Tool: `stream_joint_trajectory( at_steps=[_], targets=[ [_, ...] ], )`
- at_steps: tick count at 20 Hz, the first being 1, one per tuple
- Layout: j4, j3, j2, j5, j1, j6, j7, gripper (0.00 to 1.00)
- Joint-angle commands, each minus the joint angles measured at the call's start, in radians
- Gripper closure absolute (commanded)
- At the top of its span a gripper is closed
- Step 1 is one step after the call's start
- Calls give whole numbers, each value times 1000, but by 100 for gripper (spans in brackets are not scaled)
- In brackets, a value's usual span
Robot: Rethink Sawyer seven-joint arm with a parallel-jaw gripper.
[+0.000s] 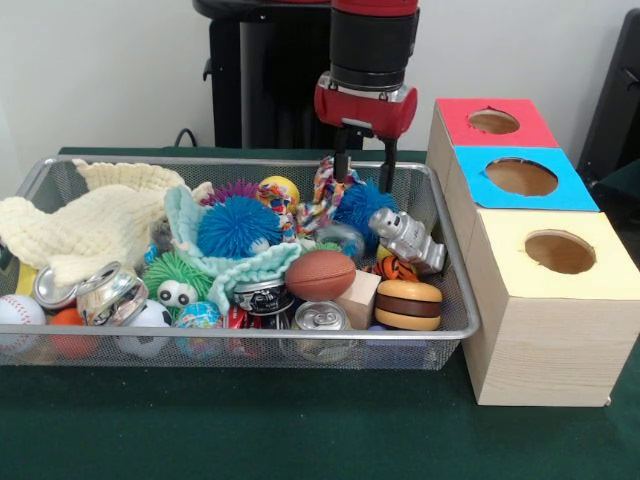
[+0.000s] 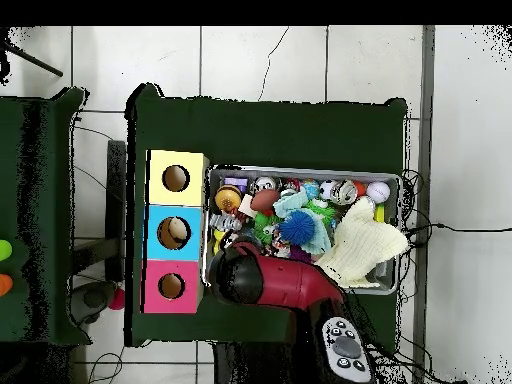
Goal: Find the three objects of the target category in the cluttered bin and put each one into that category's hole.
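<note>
**A:** ok left to right in the front view. The bin [image 1: 452, 300] is silver wire mesh with a rounded rim, sitting on the green surface [image 1: 250, 420]. At its left end a cream knit cloth [image 1: 80, 225] flops over the rim, soft and ribbed. Below it: a baseball [image 1: 18, 312], an orange ball [image 1: 68, 330], a dented shiny can [image 1: 108, 292], a soccer ball [image 1: 145, 325].

**B:** and the middle?

**A:** A spiky blue ball [image 1: 237, 228] sits on a mint knit cloth [image 1: 250, 268], with a fuzzy green googly-eyed toy [image 1: 175, 280] below. Then a small brown football [image 1: 320, 274], a can top [image 1: 322, 317], a plain wood block [image 1: 358, 298], a wooden burger-shaped toy [image 1: 408, 304] and a shiny silver robot toy [image 1: 410, 240]. Lots buried underneath, can't make most of it out.

**B:** hand?

**A:** The hand [image 1: 362, 168] hangs over the bin's back edge, two dark fingers spread apart with nothing between them, tips by a braided rope toy [image 1: 325, 195] and a second spiky blue ball [image 1: 362, 205]. The arm is cut off at the top.

**B:** and the hole?

**A:** Right of the bin, three pale wood boxes touch in a row. The hole [image 1: 521, 177] is the round cut-out in the middle, blue-topped one, between the red top [image 1: 455, 118] and the yellow top [image 1: 500, 235]. Overhead there's something pale inside it, can't tell what.
</note>
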Motion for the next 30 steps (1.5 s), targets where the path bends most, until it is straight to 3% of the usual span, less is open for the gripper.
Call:
stream_joint_trajectory(
  at_steps=[1, 5, 12, 18, 25, 30],
  targets=[
    [-35, 76, 29, -59, -10, -74, 48, 0],
    [-78, 11, 79, -113, 42, -161, 43, 0],
    [-116, -46, 125, -172, 83, -197, 30, 0],
    [-143, -99, 201, -186, 105, -266, 54, 0],
    [-158, -84, 205, -240, 84, -160, -20, 0],
    [-172, -97, 220, -268, 88, -151, -20, 0]
  ],
)
